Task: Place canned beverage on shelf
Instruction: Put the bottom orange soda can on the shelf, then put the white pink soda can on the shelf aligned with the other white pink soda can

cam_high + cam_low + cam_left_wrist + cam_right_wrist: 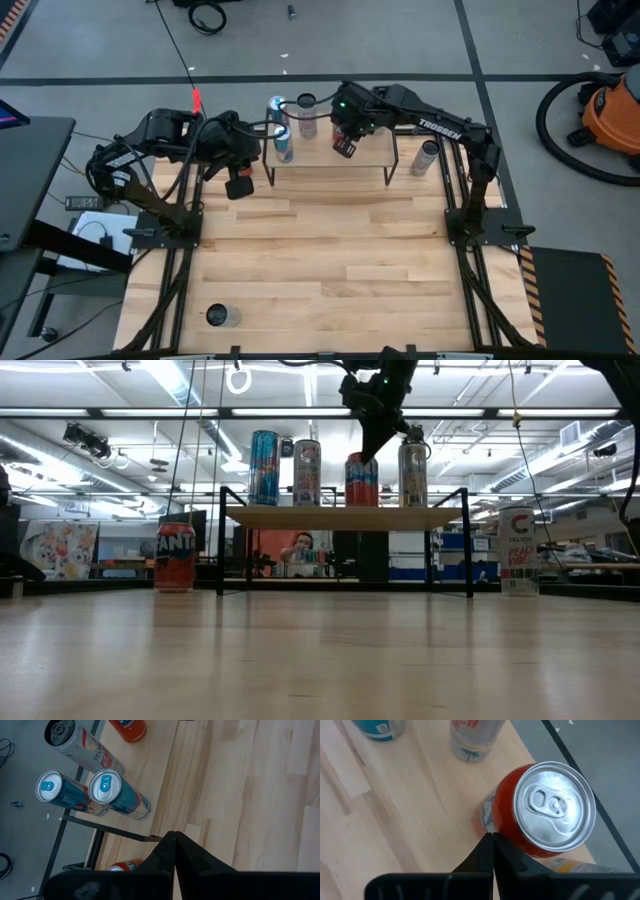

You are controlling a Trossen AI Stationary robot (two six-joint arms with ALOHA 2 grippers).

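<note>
Five cans, as far as I can count, stand on the low light-wood shelf on black legs point(340, 517): two blue ones point(106, 785), a white-and-red one point(306, 472), a silver-and-yellow one point(412, 473) and the red can with a silver top point(555, 807). All are upright, long axis vertical.

Right gripper point(491, 837) is clenched and empty, tips just beside the red can's wall and above the shelf. My read is that the can is placed, so the safe exit is straight up or away from it.

Three cans are off the shelf. The orange Fanta can point(175, 557) sits close under the left gripper point(174, 836), which is also clenched and empty. The white Celsius can point(516, 550) is out past the shelf end on the right arm's side. One more can point(218, 316) is well apart from both grippers, at the table's near corner on the left arm's side.
</note>
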